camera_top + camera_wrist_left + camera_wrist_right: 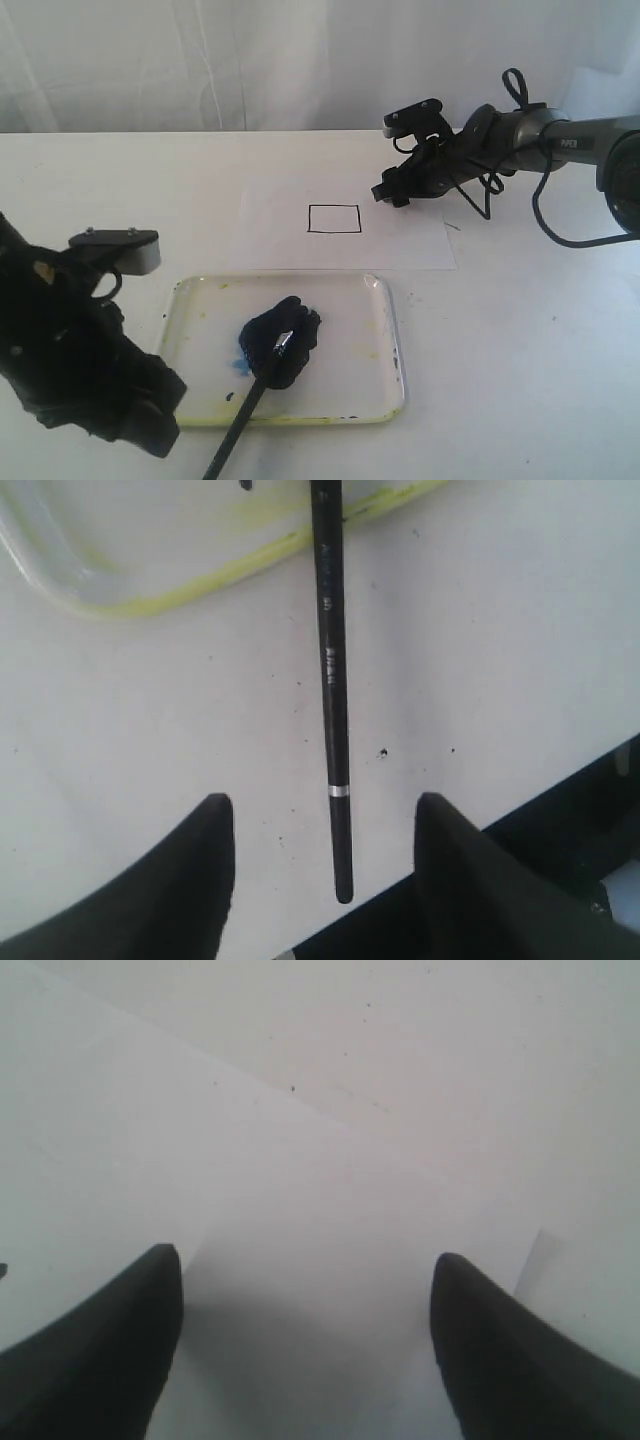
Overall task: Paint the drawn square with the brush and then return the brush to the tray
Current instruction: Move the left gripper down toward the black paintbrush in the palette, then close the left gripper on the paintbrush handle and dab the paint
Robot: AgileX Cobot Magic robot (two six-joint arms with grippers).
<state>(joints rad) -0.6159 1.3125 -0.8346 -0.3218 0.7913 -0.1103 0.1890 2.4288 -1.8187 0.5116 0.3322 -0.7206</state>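
brush (249, 402) tip in tray (345, 345), square (334, 219) behind tray

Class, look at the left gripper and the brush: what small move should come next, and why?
Probably lower the left gripper to the brush handle. Its jaws stand open, still higher than the handle's end, not touching it. The bristle end lies in the dark paint on the tray, and the drawn square is blank.

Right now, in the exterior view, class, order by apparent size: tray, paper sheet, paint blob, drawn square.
1. tray (nearer the camera, so its lead over the paper is unsure)
2. paper sheet
3. paint blob
4. drawn square
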